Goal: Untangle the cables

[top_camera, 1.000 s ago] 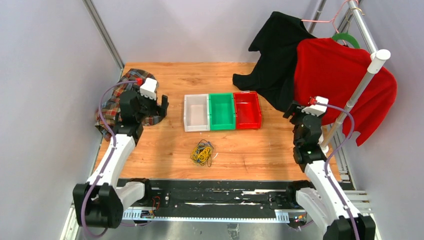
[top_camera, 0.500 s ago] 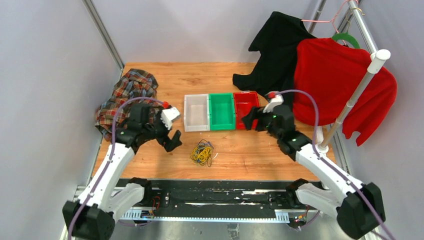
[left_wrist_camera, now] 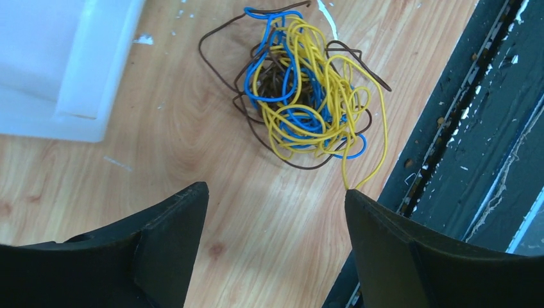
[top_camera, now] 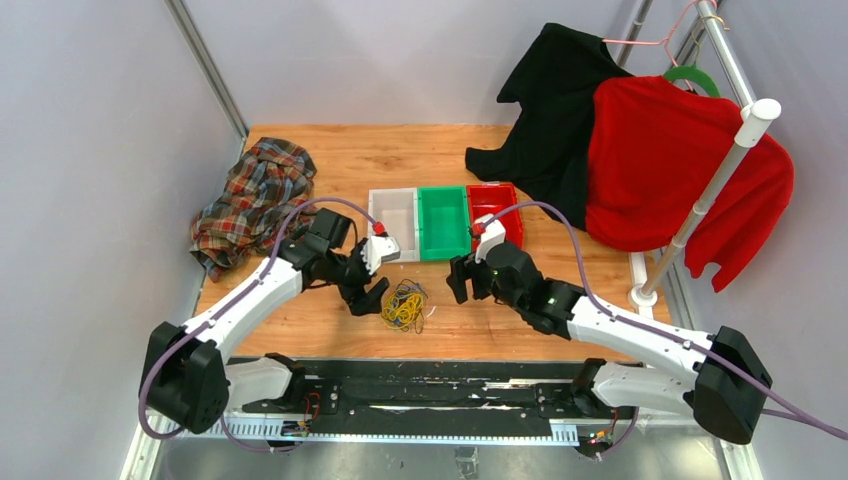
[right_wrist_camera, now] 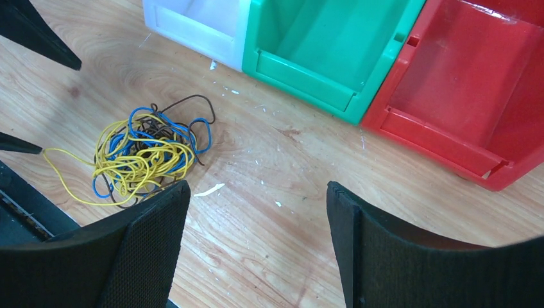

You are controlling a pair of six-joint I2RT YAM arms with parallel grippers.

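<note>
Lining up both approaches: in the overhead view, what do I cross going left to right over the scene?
plaid shirt → left claw → cables → right claw → red shirt. The bins and the black garment overlap these, so they are left out.

Wooden table [top_camera: 400, 155], tangled cables [top_camera: 404, 305] near front edge, white bin [top_camera: 392, 225], green bin [top_camera: 443, 222], red bin [top_camera: 495, 215], plaid shirt [top_camera: 250, 195]
</note>
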